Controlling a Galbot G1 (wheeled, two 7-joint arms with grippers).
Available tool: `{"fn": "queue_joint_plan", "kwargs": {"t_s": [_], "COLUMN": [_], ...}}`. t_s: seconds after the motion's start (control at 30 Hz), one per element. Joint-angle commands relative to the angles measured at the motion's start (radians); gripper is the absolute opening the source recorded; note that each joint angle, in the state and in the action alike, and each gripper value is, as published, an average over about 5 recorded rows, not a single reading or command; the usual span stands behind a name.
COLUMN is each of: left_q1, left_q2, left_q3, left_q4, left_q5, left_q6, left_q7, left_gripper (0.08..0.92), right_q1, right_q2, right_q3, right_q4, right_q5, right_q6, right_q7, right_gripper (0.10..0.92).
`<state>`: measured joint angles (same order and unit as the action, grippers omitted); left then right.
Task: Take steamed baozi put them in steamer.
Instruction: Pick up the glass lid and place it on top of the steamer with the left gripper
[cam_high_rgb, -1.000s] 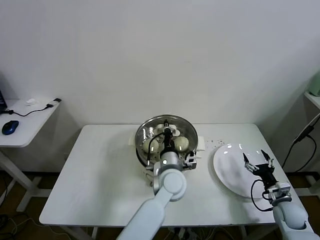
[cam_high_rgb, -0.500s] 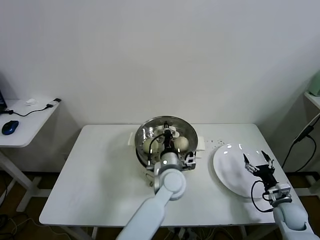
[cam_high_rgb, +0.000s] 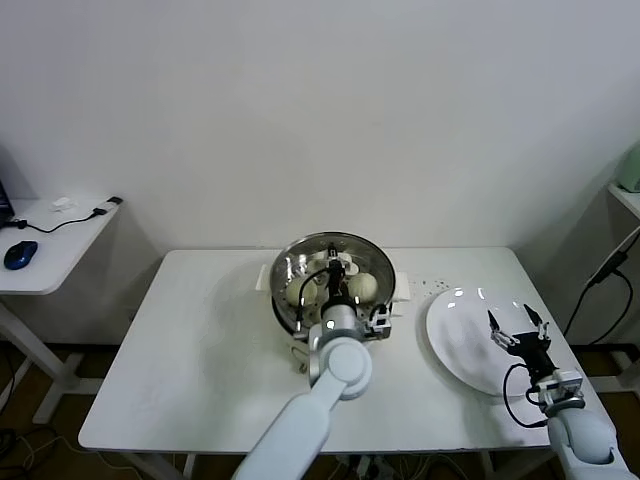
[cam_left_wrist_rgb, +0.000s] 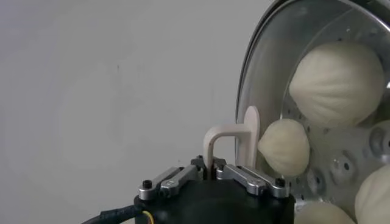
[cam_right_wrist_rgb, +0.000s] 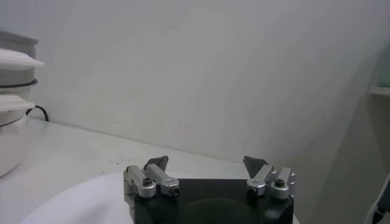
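Observation:
The steamer (cam_high_rgb: 283, 268), a shiny steel pot, stands at the middle back of the white table. Cream-white baozi lie on its perforated tray; two show in the head view (cam_high_rgb: 300, 292) (cam_high_rgb: 363, 286), the rest are hidden by my left arm. The left wrist view shows several baozi in the pot (cam_left_wrist_rgb: 335, 82) (cam_left_wrist_rgb: 283, 146) (cam_left_wrist_rgb: 375, 195). My left gripper (cam_high_rgb: 336, 268) hangs over the pot, nearly shut on a pale object; in the left wrist view (cam_left_wrist_rgb: 250, 125) this object shows beside one baozi. My right gripper (cam_high_rgb: 517, 328) is open and empty above the white plate (cam_high_rgb: 455, 345).
The plate lies on the table's right side, near the front right edge. A small side table with a blue mouse (cam_high_rgb: 20, 255) stands far left. The table (cam_high_rgb: 200, 360) is bare on its left half and front.
My right gripper has stayed almost still over the plate. My left gripper has barely shifted over the pot.

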<state>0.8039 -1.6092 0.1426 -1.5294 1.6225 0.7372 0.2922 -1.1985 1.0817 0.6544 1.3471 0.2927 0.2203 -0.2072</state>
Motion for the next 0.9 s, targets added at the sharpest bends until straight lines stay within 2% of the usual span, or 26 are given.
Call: {"fn": "queue_joint_plan", "kwargs": {"t_s": [0.03, 0.6, 0.8, 0.9], "left_q1": [0.001, -0.002, 0.003, 0.006], "left_q2": [-0.041, -0.04, -0.016, 0.01], "left_q3": [-0.001, 0.007, 0.004, 0.011], "left_q4": [0.01, 0.012, -0.017, -0.051], "left_q5": [-0.022, -0.025, 0.005, 0.011], "left_q6": [0.048, 0.048, 0.032, 0.032], "left_q7": [-0.021, -0.026, 0.016, 0.046], "left_gripper": [0.148, 0.148, 0.154, 0.205], "right_q1": [0.0, -0.006, -0.004, -0.003], "right_q2": [0.002, 0.009, 0.008, 0.008], "right_q3": [0.003, 0.016, 0.017, 0.019], "right_q4": [-0.001, -0.006, -0.007, -0.008], "right_q5": [-0.002, -0.011, -0.011, -0.011], "right_q6": [0.001, 0.006, 0.005, 0.005], "right_q7": [-0.001, -0.011, -0.011, -0.012], "right_gripper": [0.823, 0.823, 0.823, 0.823]}}
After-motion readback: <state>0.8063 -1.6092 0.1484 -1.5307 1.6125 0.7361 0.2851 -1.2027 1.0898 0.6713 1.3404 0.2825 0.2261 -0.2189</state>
